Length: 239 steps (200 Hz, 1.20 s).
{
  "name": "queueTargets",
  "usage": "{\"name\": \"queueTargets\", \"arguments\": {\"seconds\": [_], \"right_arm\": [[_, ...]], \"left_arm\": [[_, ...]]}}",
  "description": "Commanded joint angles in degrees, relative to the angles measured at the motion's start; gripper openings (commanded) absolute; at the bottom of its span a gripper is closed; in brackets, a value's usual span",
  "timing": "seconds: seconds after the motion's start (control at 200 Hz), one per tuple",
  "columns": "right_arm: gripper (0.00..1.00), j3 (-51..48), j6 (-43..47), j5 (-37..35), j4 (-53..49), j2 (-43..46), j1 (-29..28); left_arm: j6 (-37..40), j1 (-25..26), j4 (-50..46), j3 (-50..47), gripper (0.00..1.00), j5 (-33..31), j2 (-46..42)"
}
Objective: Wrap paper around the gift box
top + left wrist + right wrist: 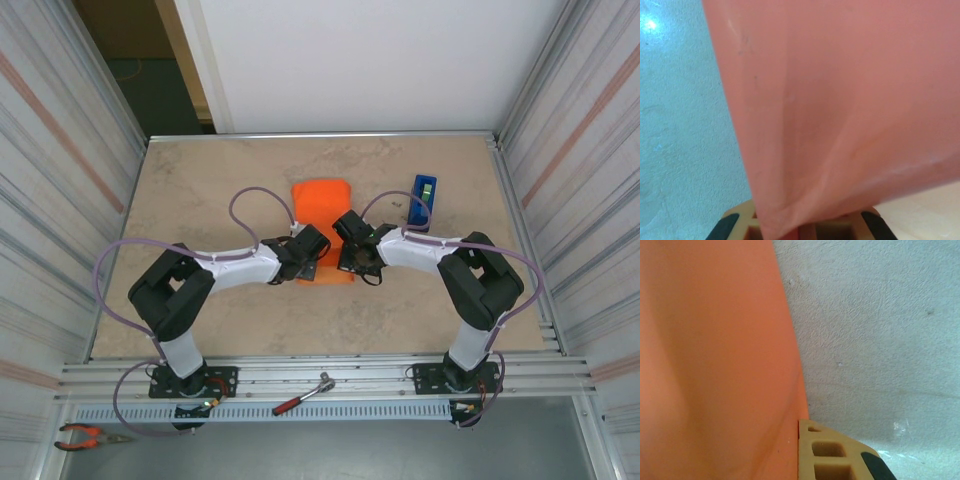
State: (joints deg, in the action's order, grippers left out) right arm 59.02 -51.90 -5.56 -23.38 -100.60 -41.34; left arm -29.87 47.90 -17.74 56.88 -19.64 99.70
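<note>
The left fingers (742, 225) and right fingers (832, 452) each pinch the near edge of the paper (322, 200), side by side, probably to fold it evenly over the gift box, likely hidden beneath it mid-worktop (220, 180)

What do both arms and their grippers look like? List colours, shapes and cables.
The left arm and right arm match: bulky black joint housings, white link tubes and black base plates. A lilac cable loops along each. The left gripper and right gripper have black bodies. Their fingers are tan plastic with rectangular cut-outs and black outer patches.
</note>
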Motion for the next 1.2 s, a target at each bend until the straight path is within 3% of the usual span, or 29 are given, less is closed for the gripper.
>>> {"name": "queueTargets", "arguments": {"seconds": [0.0, 0.075, 0.16, 0.23, 0.266, 0.311, 0.381, 0.441, 0.501, 0.546, 0.611, 0.696, 0.762, 0.797, 0.817, 0.862, 1.022, 1.193], "right_arm": [[0.00, -0.4, 0.2, -0.2, -1.0, 0.2, -0.5], [0.27, -0.4, 0.1, -0.3, -1.5, 0.3, -0.6], [0.34, -1.0, 0.2, -0.2, -1.4, 0.6, -0.8], [0.24, -1.5, 0.3, 0.2, -0.7, 0.7, -0.8], [0.17, -1.7, 0.3, 0.4, -0.4, 0.7, -0.8], [0.00, -1.8, 0.4, 0.7, -0.1, 0.8, -0.9], [0.00, -1.9, 0.4, 0.7, 0.0, 0.8, -1.1], [0.00, -1.9, 0.3, 0.6, -0.2, 0.8, -1.0], [0.21, -1.8, 0.1, 0.4, -0.6, 0.7, -1.0], [0.20, -1.8, 0.1, 0.6, -0.5, 0.8, -1.1], [0.02, -2.1, 0.3, 1.0, -0.1, 0.9, -1.3], [0.00, -2.3, 0.4, 0.6, -0.3, 1.3, -1.8], [0.06, -2.8, 0.2, 0.4, -0.4, 1.7, -1.8], [0.04, -2.9, 0.2, 0.5, -0.4, 1.9, -1.9], [0.00, -3.0, 0.3, 0.6, -0.2, 2.0, -1.9], [0.00, -3.2, 0.5, 0.7, -0.1, 2.2, -1.9], [0.00, -3.8, 0.3, 0.3, -0.7, 4.1, -2.1], [0.43, -4.9, -0.3, -0.7, -1.8, 6.8, -1.8]], "left_arm": [[-1.0, 0.8, -0.2, -0.9, 0.05, -0.8, -0.8], [-1.6, 0.9, -0.5, -1.2, 0.17, -0.8, -1.1], [-2.0, 1.0, -0.4, -1.7, 0.16, -0.8, -1.3], [-2.0, 1.0, -0.2, -2.2, 0.00, -0.7, -1.4], [-2.1, 1.0, 0.0, -2.5, 0.00, -0.5, -1.5], [-2.2, 1.0, 0.1, -2.9, 0.00, -0.5, -1.8], [-2.6, 1.1, 0.2, -3.4, 0.00, -0.5, -2.5], [-3.0, 1.1, 0.1, -3.6, 0.16, -0.5, -3.0], [-3.5, 1.2, -0.2, -3.7, 0.23, -0.3, -3.3], [-3.8, 1.3, -0.2, -3.8, 0.16, 0.1, -3.7], [-4.5, 1.6, 0.2, -4.3, 0.00, 0.9, -4.1], [-5.1, 2.1, 0.8, -5.3, 0.00, 1.0, -4.9], [-5.8, 2.2, 0.7, -5.6, 0.17, 0.6, -5.0], [-6.1, 2.2, 0.3, -5.6, 0.20, 0.5, -4.9], [-6.2, 2.1, 0.2, -5.6, 0.18, 0.4, -4.8], [-6.3, 2.2, 0.4, -6.0, 0.00, 0.8, -4.8], [-6.5, 2.2, 1.3, -7.5, 0.00, 0.7, -6.3], [-6.1, 2.2, -0.4, -7.7, 0.21, -1.0, -9.2]]}}
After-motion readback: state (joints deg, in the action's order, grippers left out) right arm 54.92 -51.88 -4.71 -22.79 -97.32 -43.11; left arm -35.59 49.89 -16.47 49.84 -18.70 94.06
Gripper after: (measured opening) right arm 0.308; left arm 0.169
